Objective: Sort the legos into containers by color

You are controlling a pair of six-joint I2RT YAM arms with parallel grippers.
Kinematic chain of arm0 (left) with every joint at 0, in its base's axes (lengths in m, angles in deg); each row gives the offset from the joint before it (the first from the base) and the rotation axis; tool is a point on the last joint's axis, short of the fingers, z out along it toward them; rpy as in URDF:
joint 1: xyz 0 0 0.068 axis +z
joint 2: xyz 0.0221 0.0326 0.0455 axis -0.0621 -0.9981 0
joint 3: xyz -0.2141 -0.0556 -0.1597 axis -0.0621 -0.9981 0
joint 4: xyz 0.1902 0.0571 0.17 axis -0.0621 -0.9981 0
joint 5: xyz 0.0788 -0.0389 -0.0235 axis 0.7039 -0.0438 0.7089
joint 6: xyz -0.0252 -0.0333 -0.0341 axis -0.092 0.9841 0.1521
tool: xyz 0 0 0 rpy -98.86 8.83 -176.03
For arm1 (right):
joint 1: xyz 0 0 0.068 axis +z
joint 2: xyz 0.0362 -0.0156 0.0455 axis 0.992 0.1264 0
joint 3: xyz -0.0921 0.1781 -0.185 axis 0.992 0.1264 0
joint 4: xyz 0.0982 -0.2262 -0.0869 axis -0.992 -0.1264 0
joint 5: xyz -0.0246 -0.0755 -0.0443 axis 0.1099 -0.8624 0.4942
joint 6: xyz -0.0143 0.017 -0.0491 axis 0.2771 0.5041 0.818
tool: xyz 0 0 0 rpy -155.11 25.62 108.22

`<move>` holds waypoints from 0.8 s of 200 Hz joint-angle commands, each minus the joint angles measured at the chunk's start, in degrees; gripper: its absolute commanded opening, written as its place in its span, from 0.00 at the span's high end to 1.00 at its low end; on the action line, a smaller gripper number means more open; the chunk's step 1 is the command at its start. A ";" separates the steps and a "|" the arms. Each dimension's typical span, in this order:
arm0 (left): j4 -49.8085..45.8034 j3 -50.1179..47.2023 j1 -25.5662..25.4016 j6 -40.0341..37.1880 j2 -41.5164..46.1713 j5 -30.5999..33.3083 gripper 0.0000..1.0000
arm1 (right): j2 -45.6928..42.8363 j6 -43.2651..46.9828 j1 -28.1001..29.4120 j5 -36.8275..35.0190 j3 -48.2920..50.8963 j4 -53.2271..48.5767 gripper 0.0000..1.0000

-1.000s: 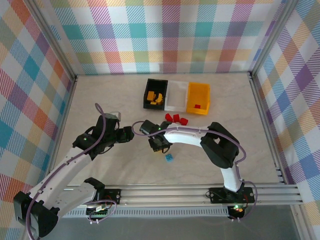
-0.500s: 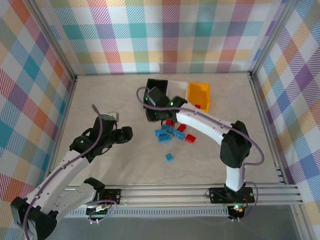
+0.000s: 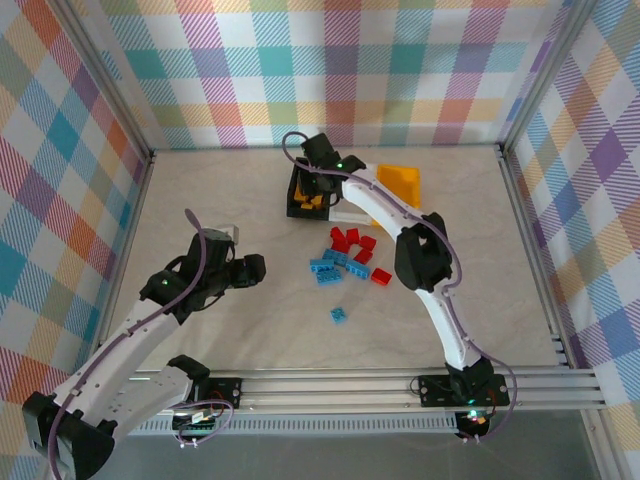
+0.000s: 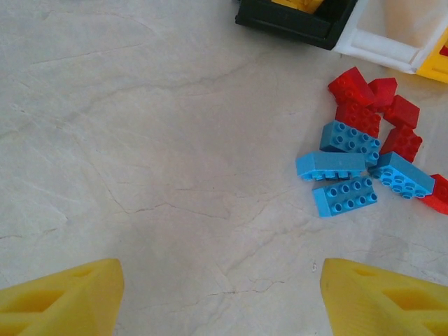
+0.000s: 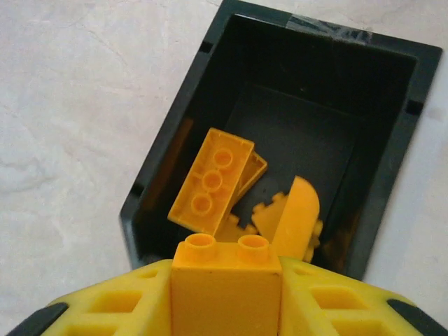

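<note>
My right gripper (image 5: 225,271) is shut on a yellow-orange lego (image 5: 225,294) and hangs over the black container (image 5: 392,140), which holds several yellow-orange legos (image 5: 212,179). In the top view that gripper (image 3: 318,186) is above the black container (image 3: 298,200), the left one of a row with a white (image 3: 350,210) and a yellow-orange container (image 3: 403,181). Red legos (image 3: 349,238) and blue legos (image 3: 335,265) lie in a heap in front of the row. One blue lego (image 3: 339,315) lies apart, nearer me. My left gripper (image 3: 252,268) is open over bare table, left of the heap (image 4: 343,168).
The right arm (image 3: 385,215) stretches across the white container and past the heap. Checked walls close off the table on three sides, and a metal rail (image 3: 400,385) runs along the near edge. Bare table (image 4: 175,140) lies under the left gripper.
The right arm has swung from the middle of the table up to the black container with the yellow-orange lego, uncovering the red and blue heap. The left arm has hardly moved.
</note>
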 commanded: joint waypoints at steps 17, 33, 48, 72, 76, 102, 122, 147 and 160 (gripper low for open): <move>-0.87 -1.20 0.74 -0.97 -0.55 -0.36 0.25 | 4.92 0.95 -1.10 2.68 -9.09 -2.79 0.60; -0.78 -1.37 0.84 -1.04 -0.82 -0.35 0.25 | 5.65 0.36 -1.44 3.83 -9.28 -2.22 0.57; -0.61 -1.46 0.86 -1.05 -1.04 -0.52 0.25 | 5.94 -0.31 -1.50 4.58 -9.24 -1.86 0.53; -0.84 -1.33 0.88 -1.11 -1.19 -0.75 0.25 | 5.54 -0.89 -1.55 4.97 -9.28 -2.17 0.49; -0.95 -1.35 0.88 -1.14 -1.13 -0.76 0.25 | 5.21 -0.97 -1.55 5.17 -9.28 -2.37 0.49; -1.17 -1.30 0.91 -1.18 -0.66 -1.03 0.25 | -0.95 -0.61 -0.98 5.76 -3.74 -2.09 0.49; -0.70 -1.39 0.88 -1.04 -0.77 -2.64 0.25 | -10.87 0.80 0.44 5.63 8.31 1.68 0.47; 1.14 -1.89 0.91 -0.30 -1.41 -6.46 0.24 | -25.07 0.17 1.17 6.65 26.24 4.98 0.43; 2.13 -2.34 0.82 0.26 -1.87 -8.13 0.22 | -31.93 -0.26 1.17 7.74 35.49 5.68 0.41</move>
